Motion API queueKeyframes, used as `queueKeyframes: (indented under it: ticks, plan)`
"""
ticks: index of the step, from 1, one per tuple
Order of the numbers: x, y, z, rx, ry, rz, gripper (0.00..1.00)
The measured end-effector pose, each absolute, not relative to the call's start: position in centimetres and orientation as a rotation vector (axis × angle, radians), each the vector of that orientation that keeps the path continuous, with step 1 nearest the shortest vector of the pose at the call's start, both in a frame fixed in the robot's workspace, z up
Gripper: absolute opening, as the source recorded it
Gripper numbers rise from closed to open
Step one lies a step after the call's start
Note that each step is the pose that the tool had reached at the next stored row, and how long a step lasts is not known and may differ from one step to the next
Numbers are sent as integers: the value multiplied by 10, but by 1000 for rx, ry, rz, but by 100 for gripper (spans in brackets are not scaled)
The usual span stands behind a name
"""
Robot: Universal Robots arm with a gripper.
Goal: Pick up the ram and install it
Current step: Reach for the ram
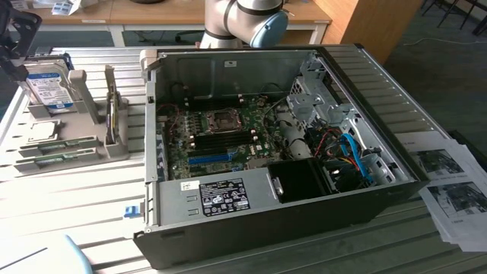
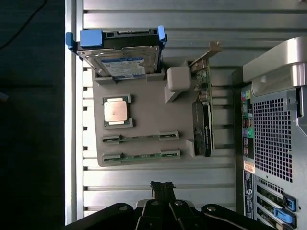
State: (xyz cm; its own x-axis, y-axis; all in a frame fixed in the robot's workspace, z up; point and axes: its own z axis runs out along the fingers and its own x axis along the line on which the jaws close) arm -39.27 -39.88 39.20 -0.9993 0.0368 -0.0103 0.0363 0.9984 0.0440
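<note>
You had the gripper (image 2: 163,186) clenched, empty, near the ram (image 2: 140,155); it looked light, stiff, fragile, best gripped across its long edges

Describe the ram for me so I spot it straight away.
Beside the open computer case sits a grey parts holder. Next to its square silver processor, the ram lies in a slot: a long, thin green stick, one of two alike, unlike the boxy hard drive.
</note>
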Motion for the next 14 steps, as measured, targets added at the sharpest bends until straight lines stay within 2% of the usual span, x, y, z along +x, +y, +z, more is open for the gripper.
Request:
queueKeyframes:
  ticks: [14]
  plan:
    - [-393,-395,391,57,3129,70,9]
